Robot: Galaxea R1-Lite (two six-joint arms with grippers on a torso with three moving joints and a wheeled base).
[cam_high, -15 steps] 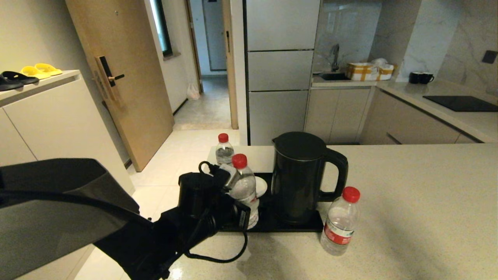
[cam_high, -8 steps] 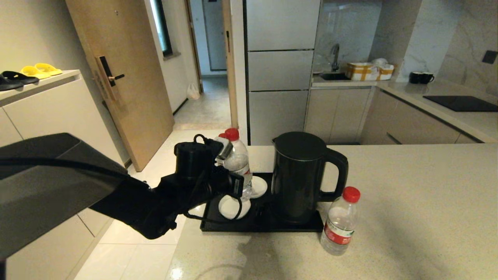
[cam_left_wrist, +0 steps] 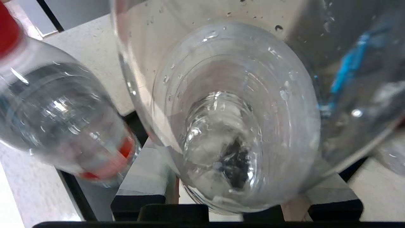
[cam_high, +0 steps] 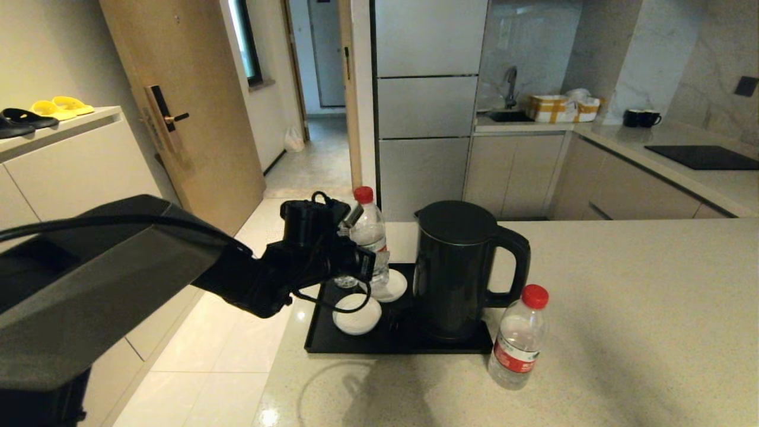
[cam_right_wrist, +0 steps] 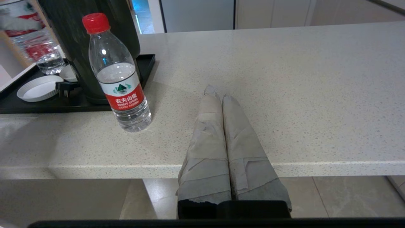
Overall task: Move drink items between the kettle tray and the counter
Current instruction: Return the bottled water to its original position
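Observation:
My left gripper (cam_high: 366, 252) is shut on a clear red-capped water bottle (cam_high: 369, 234) and holds it upright in the air over the far left part of the black kettle tray (cam_high: 403, 345). In the left wrist view this bottle (cam_left_wrist: 234, 120) fills the space between the taped fingers (cam_left_wrist: 144, 179). A second bottle (cam_left_wrist: 63, 110) stands just beside it, mostly hidden behind the gripper in the head view. The third bottle (cam_high: 517, 341) stands on the beige counter (cam_high: 622, 308) at the tray's front right corner. My right gripper (cam_right_wrist: 218, 91) is shut and empty over the counter's near edge, right of that bottle (cam_right_wrist: 118, 79).
The black kettle (cam_high: 456, 273) stands on the tray's right half. Two small white dishes (cam_high: 356, 314) (cam_high: 392, 286) lie on its left half. The counter ends just left of the tray, with floor below. A black cooktop (cam_high: 702, 157) lies far back right.
My left gripper has lifted the bottle off the tray's front left area and carried it up and back toward the tray's far left. The white dish it covered now shows.

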